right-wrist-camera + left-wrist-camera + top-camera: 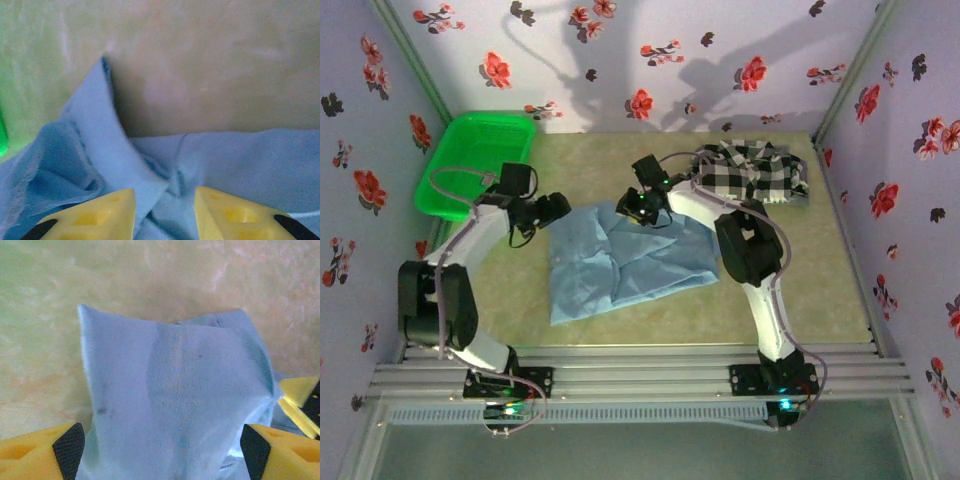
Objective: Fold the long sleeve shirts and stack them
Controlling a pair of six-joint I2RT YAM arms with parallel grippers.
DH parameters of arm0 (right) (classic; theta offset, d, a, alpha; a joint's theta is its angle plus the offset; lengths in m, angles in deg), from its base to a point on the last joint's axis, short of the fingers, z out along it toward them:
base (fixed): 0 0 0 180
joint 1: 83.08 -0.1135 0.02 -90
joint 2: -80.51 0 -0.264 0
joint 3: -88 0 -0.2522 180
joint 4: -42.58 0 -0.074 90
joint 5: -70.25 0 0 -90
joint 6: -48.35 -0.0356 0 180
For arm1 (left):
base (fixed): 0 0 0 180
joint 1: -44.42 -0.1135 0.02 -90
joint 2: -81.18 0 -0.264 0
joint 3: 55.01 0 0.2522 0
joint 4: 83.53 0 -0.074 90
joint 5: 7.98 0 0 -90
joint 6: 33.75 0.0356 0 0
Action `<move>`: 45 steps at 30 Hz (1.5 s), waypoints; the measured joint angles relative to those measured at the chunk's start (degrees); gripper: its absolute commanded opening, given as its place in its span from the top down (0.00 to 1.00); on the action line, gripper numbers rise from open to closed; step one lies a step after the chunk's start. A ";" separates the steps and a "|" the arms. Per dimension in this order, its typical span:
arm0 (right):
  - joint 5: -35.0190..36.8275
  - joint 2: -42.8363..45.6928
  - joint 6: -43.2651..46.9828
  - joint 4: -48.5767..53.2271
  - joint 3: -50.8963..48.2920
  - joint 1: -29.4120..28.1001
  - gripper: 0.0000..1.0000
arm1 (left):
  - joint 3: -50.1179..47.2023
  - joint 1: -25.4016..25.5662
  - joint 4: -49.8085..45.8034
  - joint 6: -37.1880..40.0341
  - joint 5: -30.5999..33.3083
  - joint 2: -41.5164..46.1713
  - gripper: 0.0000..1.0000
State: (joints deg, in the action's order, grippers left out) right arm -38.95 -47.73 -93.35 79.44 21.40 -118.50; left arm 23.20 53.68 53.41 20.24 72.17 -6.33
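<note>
Lying rumpled at mid-table, the light blue shirt is judged light and limp, best pinched at stitched edges; the left gripper is spread wide over one corner, while the right gripper is part open, not pinching the collar.

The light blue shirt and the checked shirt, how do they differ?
The light blue shirt is plain; the checked shirt is black and white. The light blue shirt lies spread in the middle; the checked shirt sits crumpled at the far right. Both are cloth, on the table.
</note>
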 measured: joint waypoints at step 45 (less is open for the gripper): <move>6.47 -2.25 -6.99 2.38 2.56 -2.71 0.56 | -11.76 -4.20 6.67 -10.45 -3.82 -4.44 0.11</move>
State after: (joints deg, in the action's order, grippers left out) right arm -32.48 -49.98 -100.35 81.82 23.95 -121.21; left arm 11.44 49.48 60.07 9.79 68.35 -10.77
